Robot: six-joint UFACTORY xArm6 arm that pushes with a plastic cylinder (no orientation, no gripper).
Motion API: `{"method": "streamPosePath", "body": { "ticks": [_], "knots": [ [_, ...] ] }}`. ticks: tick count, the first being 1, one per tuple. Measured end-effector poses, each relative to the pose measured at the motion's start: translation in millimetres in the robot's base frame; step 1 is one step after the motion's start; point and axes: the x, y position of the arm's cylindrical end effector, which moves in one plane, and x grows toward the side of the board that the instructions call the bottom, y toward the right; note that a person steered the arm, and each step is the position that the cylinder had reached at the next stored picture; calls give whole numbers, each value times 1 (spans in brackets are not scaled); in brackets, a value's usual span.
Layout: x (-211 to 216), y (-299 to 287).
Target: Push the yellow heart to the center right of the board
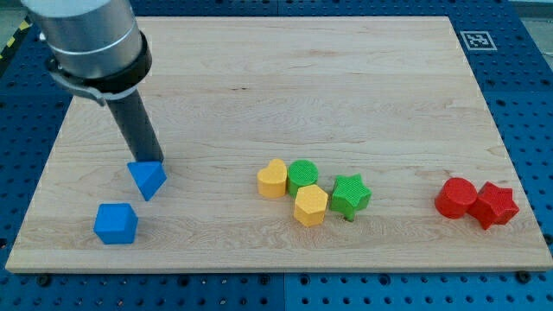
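Observation:
The yellow heart lies at the lower middle of the wooden board, touching a green round block on its right. A yellow hexagon sits just below them and a green star to its right. My tip is far to the view's left of the heart, touching the far side of a blue triangular block.
A blue cube lies at the lower left. A red round block and a red star touch each other at the lower right. A marker tag is at the board's top right corner.

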Motion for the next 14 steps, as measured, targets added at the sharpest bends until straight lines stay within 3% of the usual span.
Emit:
{"method": "streamPosePath", "body": {
  "ticks": [2, 4, 6, 11, 14],
  "knots": [
    [17, 7],
    [25, 109],
    [97, 183],
    [121, 191],
    [103, 190]
  ]
}}
